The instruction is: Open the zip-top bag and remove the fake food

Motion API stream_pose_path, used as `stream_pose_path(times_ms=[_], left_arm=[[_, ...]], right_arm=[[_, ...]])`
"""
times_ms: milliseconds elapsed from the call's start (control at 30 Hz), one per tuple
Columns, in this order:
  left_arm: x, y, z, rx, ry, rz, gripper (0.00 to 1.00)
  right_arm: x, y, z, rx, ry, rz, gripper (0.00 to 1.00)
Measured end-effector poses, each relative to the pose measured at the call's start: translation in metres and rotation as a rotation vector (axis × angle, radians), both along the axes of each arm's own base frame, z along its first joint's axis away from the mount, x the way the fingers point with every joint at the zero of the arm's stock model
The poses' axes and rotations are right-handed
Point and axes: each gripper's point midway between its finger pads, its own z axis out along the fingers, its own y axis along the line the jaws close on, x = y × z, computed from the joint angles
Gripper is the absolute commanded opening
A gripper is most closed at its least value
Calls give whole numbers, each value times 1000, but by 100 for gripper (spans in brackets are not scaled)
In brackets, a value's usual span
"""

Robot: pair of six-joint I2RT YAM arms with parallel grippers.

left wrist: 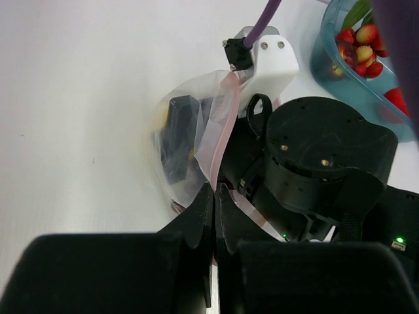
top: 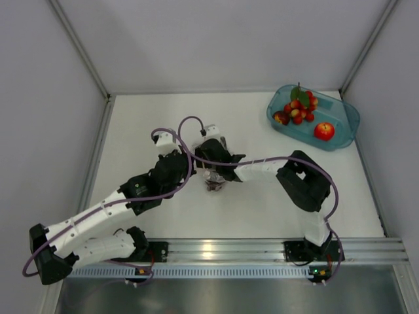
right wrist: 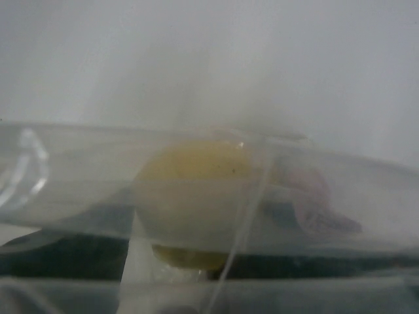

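At table [top: 157,124] centre, L gripper [left wrist: 215,193] clamped shut on edge of zip-top bag [left wrist: 208,114], R gripper [top: 213,174] apparently poked inside bag, its jaw spread unclear, lemon [right wrist: 196,196] inside bag.

The zip-top bag [left wrist: 190,140], clear crinkled plastic with a pink strip, lies mid-bench [top: 262,209]. Its strip edge is pinched in the left end effector [left wrist: 215,191]. Through the film show a yellow lemon [right wrist: 196,190] and something purple [right wrist: 314,199]. A red apple [top: 324,131] and leafy red berries [top: 300,108] lie in the teal tub [top: 344,111], far right.
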Motion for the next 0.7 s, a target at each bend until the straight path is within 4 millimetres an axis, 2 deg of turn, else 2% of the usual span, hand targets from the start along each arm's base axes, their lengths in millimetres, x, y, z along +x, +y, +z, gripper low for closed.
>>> stream_pose_path(times_ms=[200, 500, 700], left_arm=[[0, -2, 1, -8, 0, -10, 0], [0, -2, 2, -12, -4, -7, 0], [1, -2, 3, -14, -6, -8, 0]], right_arm=[[-15, -22, 14, -12, -10, 11, 60], [-35, -33, 65, 64, -42, 57, 58], [-54, -41, 90, 97, -40, 104, 56]])
